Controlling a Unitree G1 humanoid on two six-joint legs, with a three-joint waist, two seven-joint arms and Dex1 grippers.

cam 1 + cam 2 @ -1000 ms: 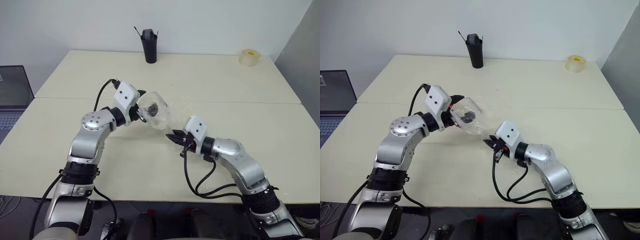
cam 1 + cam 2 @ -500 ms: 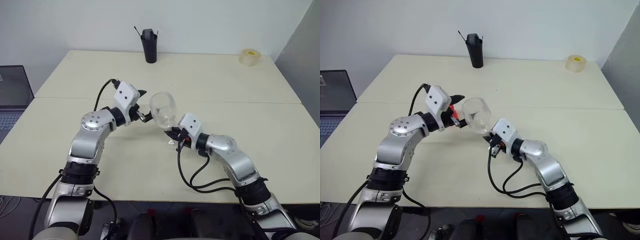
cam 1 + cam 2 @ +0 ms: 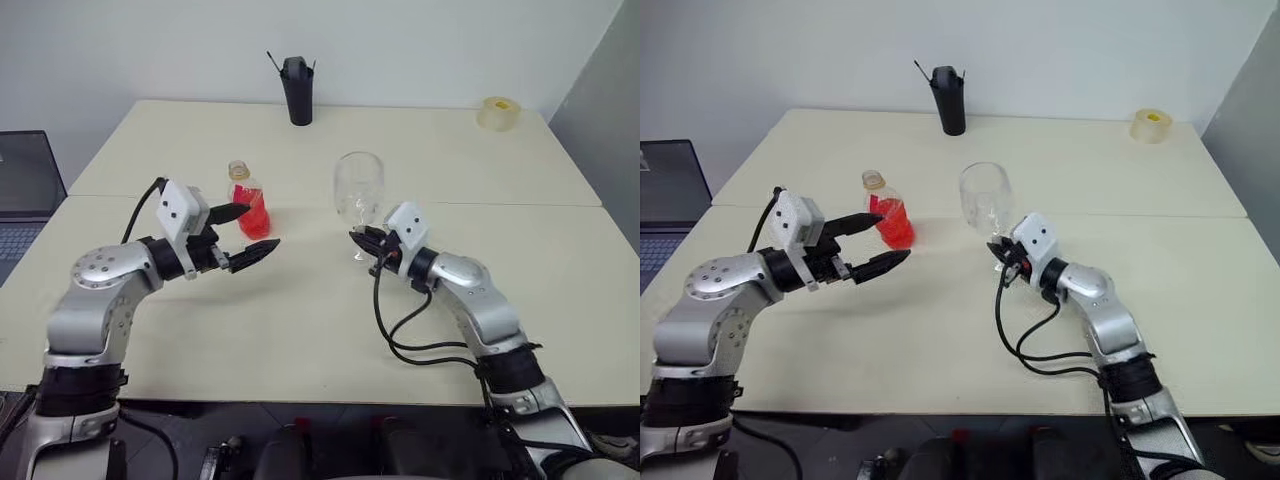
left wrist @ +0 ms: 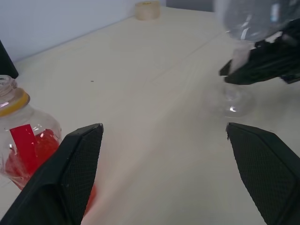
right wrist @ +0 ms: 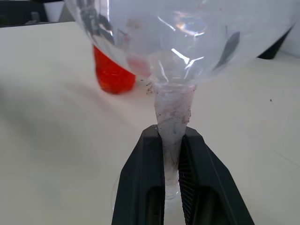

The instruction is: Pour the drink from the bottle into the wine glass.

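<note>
The bottle (image 3: pixel 247 200) stood upright on the table (image 3: pixel 300 330), uncapped, with the bright red drink (image 3: pixel 893 222) filling roughly its lower half. The wine glass (image 3: pixel 358 190) stood upright and well apart from the bottle, toward the robot's right. Its bowl was empty.

The right gripper (image 5: pixel 170 154) was clenched on the stem of the wine glass, low on the stem and just above the foot, which rested on or very near the table. The left gripper (image 3: pixel 240 235) was released, with its jaws spread wide. It pointed level toward the bottle; one fingertip lay just in front of the bottle body, the other nearer the robot. It held nothing.

Task status, as judged from the layout: no drink had been transferred. The glass was still being moved into position for pouring. Remaining steps were to close the left gripper around the bottle, lift it, carry its neck over the glass rim and tilt it until the drink flowed.

Farther back on the table stood a tall black cup (image 3: pixel 297 91) with thin sticks in it, and a roll of tape (image 3: pixel 498 113) lay near the far right corner.
</note>
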